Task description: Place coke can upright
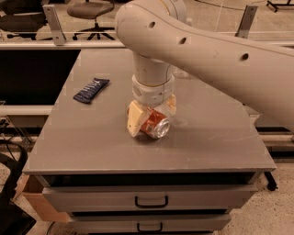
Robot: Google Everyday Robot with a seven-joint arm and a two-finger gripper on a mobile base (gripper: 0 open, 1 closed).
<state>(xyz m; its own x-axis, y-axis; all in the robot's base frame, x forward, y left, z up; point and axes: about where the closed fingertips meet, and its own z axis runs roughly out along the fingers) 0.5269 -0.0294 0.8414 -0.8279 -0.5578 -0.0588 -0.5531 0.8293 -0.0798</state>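
Observation:
The coke can [155, 125], red-orange with a silver end facing the front right, lies on its side near the middle of the grey table [92, 142]. My gripper [153, 113] comes down from above and straddles the can. One cream finger [134, 118] is at the can's left side and the other finger [171, 104] sits behind its right side. The jaws are closing around the can, which rests on the table top.
A dark blue snack bar wrapper [91, 90] lies at the table's left. A clear plastic bottle [180, 72] is mostly hidden behind my arm. Drawers [150, 201] are below the front edge. An office chair [89, 10] stands beyond the table.

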